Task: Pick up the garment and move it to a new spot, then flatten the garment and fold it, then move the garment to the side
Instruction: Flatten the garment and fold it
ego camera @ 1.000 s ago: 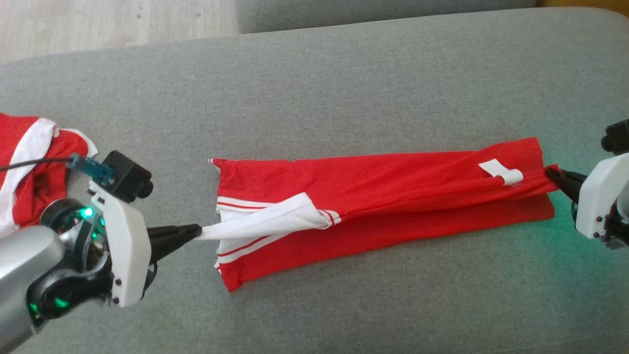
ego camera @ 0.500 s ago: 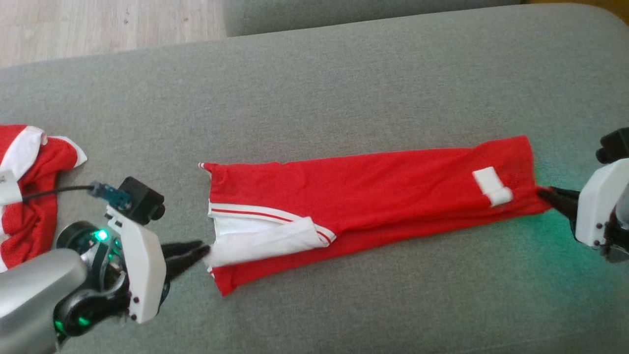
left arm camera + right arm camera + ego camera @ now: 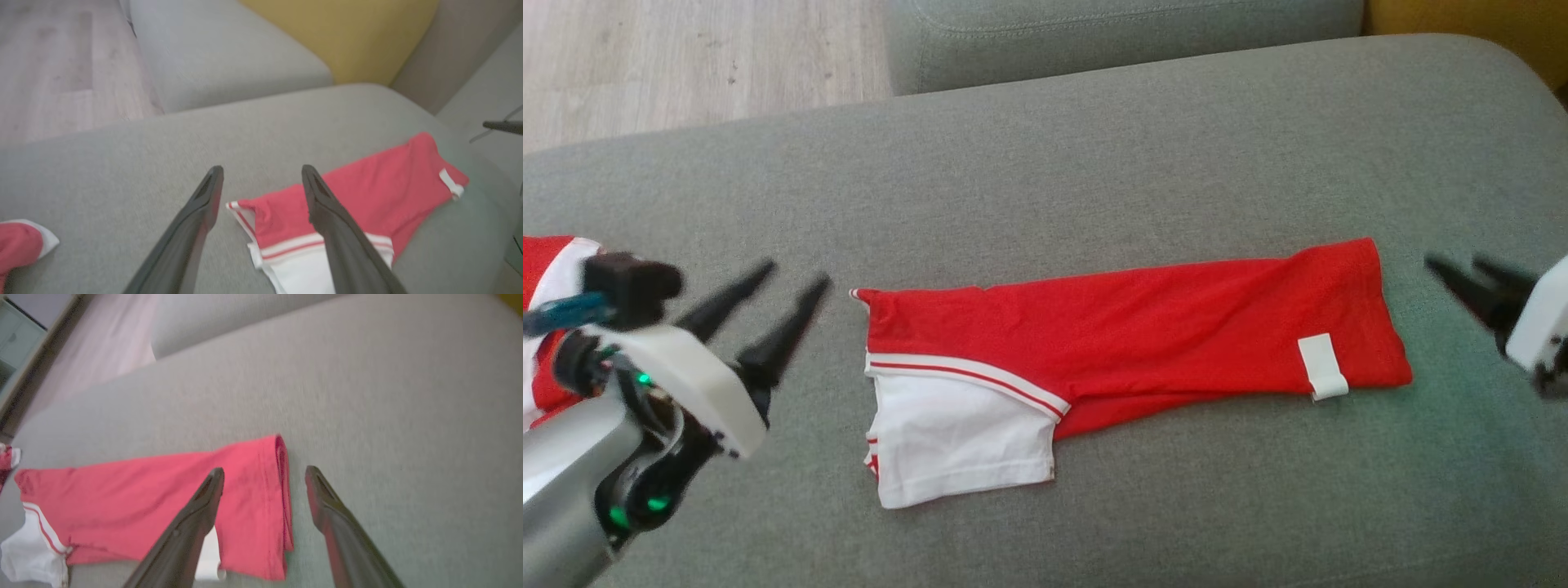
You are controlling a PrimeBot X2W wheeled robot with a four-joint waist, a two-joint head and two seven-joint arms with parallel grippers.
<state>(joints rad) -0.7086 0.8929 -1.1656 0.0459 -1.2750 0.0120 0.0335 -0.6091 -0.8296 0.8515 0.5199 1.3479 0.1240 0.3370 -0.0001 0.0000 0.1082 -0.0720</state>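
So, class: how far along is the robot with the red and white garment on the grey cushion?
Done: the red and white fabric garment lies flat on the grey fabric cushion, apparently folded into a long strip. In hand: nothing; the left gripper and right gripper stand open beyond its ends. Left: probably folding it shorter, then moving it aside.

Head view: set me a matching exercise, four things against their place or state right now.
Things:
1. left claw
2. right claw
3. shirt
4. tag

Place or state:
A. white, near the shirt's right end
B. open, off the shirt's left end
C. lying flat on the sofa, held by neither claw
D. open, off the shirt's right end

Pairs: 1-B, 2-D, 3-C, 4-A
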